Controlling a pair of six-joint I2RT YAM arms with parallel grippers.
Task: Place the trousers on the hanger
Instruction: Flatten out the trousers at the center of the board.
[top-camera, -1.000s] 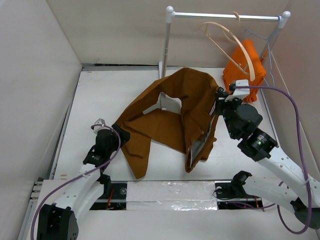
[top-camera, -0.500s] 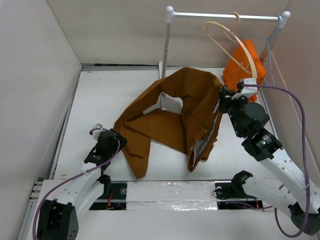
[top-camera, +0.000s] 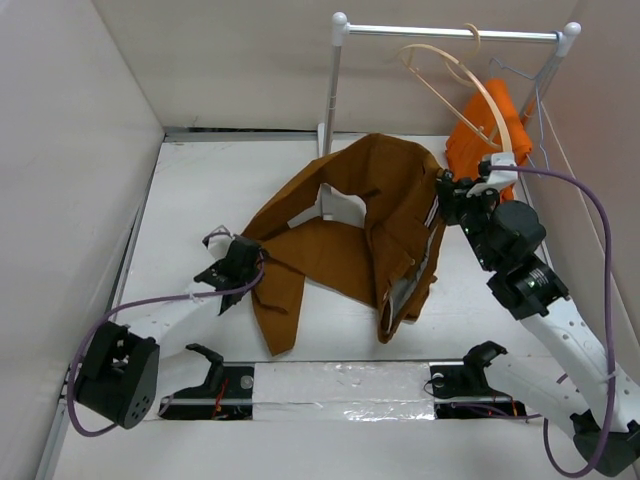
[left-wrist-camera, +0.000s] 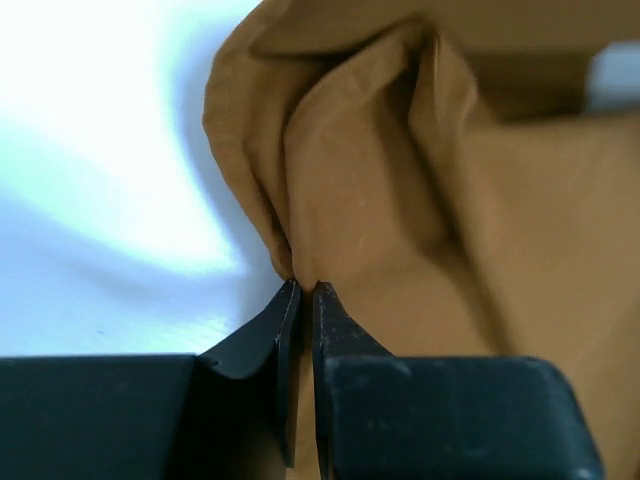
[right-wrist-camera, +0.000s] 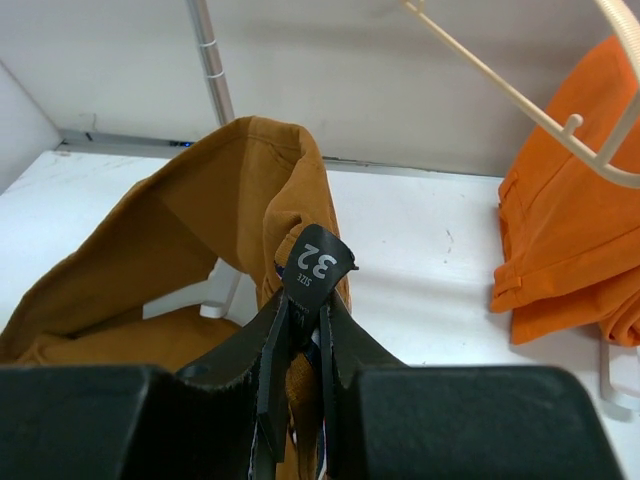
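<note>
At the near left of the table (top-camera: 195, 190), the left gripper (top-camera: 238, 266) is closed to a hairline on a fold of the trousers (top-camera: 370, 205), which is caught deep between the fingers. Risk: the fold may slip once the leg takes weight.

Further right, the right gripper (right-wrist-camera: 305, 300) is clamped on the raised waistband beside a black size label (right-wrist-camera: 318, 262). Drawing the arms apart may pull either grip loose.

Beyond, the cloth lies about the foot of a rail post (top-camera: 333, 110) and may snag there.

At the far right, the hanger (top-camera: 468, 88) hangs freely from the rail (top-camera: 455, 33) beside an orange garment (top-camera: 490, 130). Contact may swing or unhook it.
</note>
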